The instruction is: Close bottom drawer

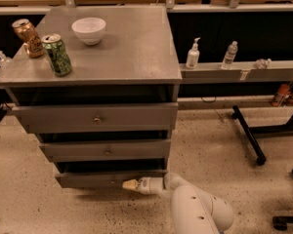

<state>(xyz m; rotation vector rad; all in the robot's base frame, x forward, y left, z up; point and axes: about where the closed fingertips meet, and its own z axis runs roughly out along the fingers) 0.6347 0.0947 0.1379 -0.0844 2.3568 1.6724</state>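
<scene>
**Step in hand — push phase.** The white arm (200,211) enters at the lower centre of the frame. Its bulky rounded link sits nearest the camera, and a slim forearm runs from it leftward, low over the speckled floor. The gripper (131,184) is at the end of that forearm, lying roughly horizontal and pointing left. Its tan fingertips are drawn together into one tapered tip and hold nothing. The tip lies against the lower edge of the bottom drawer (88,179), right of the panel's centre; whether it is in firm contact cannot be confirmed from this angle.

**Task object.** The bottom drawer is the lowest, slimmest front of the grey cabinet (136,57), at lower centre-left. It stands pulled out, with a dark gap above its panel. It is judged open, so the task is not yet complete.

**Next move.** The push should run straight into the cabinet, square to the panel. An off-centre push may skew the drawer — keep the tip level and low.

**Behind.** The middle drawer (107,150) and top drawer (95,118) also project slightly. On the cabinet top, at upper left, stand a green can (57,55), a copper can (28,31) and a white bowl (89,30). Farther right, a pump bottle (193,55) and a water bottle (229,54) stand on a ledge.
</scene>
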